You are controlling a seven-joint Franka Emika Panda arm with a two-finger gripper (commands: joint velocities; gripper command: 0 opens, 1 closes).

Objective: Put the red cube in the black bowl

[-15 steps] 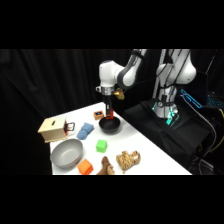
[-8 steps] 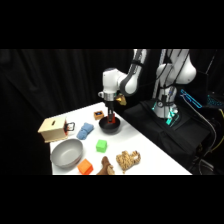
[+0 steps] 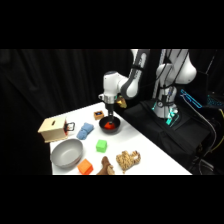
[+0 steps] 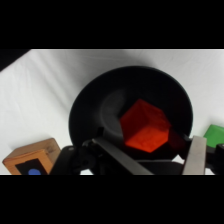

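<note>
The red cube (image 4: 145,125) lies tilted on one corner inside the glossy black bowl (image 4: 80,110). In the side view it shows as a red patch (image 3: 109,123) in the black bowl (image 3: 110,128), near the table's far edge. My gripper (image 3: 110,112) hangs straight above the bowl. In the wrist view the gripper (image 4: 152,151) is open, with one finger on each side of the cube and a gap between them and it.
A green cube (image 3: 101,146) sits in front of the bowl, with an orange cube (image 3: 85,166) and a grey metal bowl (image 3: 66,152) nearer the front. A wooden box (image 3: 52,129) and a blue object (image 3: 85,131) stand to the left, and a wicker-like object (image 3: 127,160) at the front right.
The arm has shifted slightly downward and settled over the black bowl. The other objects on the table have not moved.
</note>
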